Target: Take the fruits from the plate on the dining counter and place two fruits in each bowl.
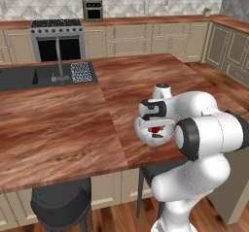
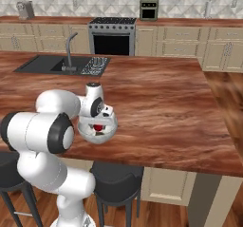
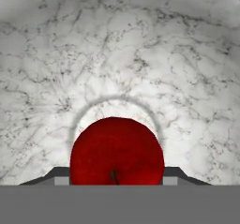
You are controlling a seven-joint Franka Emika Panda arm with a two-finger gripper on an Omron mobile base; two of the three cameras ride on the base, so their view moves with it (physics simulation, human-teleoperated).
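Reddish-brown wood grain of the dining counter [image 1: 73, 124] spreads wide under the arm, with the black sink [image 1: 29, 76] set into its far left part and the steel stove [image 1: 57, 39] against the back wall.

At the near edge of that counter stands the pale whitish-grey bowl [image 2: 97, 132], and the small red fruit [image 3: 117, 152] hangs inside it, just above the marbled floor of the bowl. The gripper [image 3: 117, 181] is closed on this fruit: in the hand view its dark tips press both sides of the red round, which looks like a small apple with its stem pit facing the camera. From the left base view a darker brownish shape [image 1: 158, 135] seems to lie in the bowl beneath the red one, possibly another fruit, though it is too small to be sure. I cannot see the plate or the olive bowl from here.

Risks, as I judge them: the bowl sits close to the counter's near edge, so a sideways nudge from the fingers against its wall could slide or tip it off. If the jaws part while the fruit hangs high, the round apple may bounce or roll up the curved side. Should another fruit already rest below, pressing down could jam the two together.
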